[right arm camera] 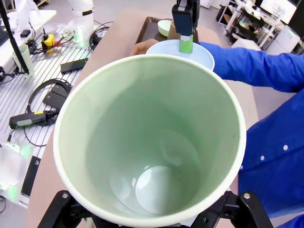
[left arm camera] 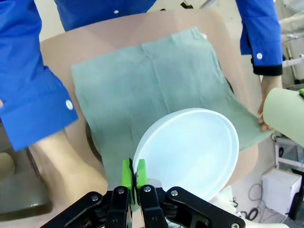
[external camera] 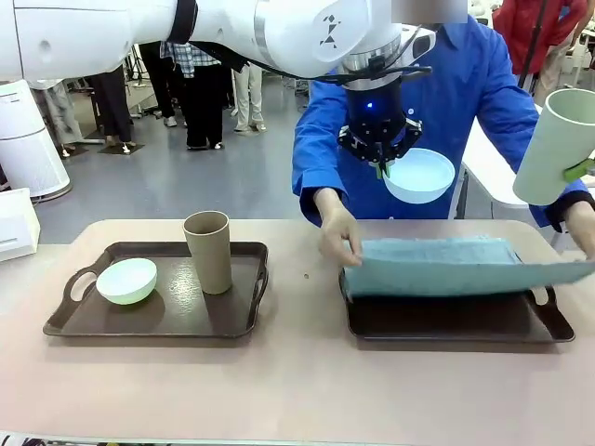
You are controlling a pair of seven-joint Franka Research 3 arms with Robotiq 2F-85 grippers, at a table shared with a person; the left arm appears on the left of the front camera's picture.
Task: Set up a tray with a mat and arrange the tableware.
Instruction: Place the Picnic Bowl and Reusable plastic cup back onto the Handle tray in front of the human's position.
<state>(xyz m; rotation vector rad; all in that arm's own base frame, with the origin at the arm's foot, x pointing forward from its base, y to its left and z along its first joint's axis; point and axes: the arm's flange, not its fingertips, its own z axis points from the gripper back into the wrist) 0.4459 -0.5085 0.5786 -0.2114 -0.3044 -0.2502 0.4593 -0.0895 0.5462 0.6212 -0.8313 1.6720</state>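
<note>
The left tray (external camera: 65, 321) carries the mint green bowl (external camera: 126, 280) and the brown tumbler (external camera: 208, 251), parked there for later. My left gripper (external camera: 381, 167) pinches the rim of the light blue bowl (external camera: 420, 175), jaws fully closed, high above the teal mat (external camera: 446, 267). The person's hand (external camera: 339, 237) holds the mat over the right tray (external camera: 456, 321), not yet flat, so I judge waiting is right. My right gripper (external camera: 581, 169), jaws wide, clasps the pale green tumbler (external camera: 555, 144) aloft, clear of the mat.
</note>
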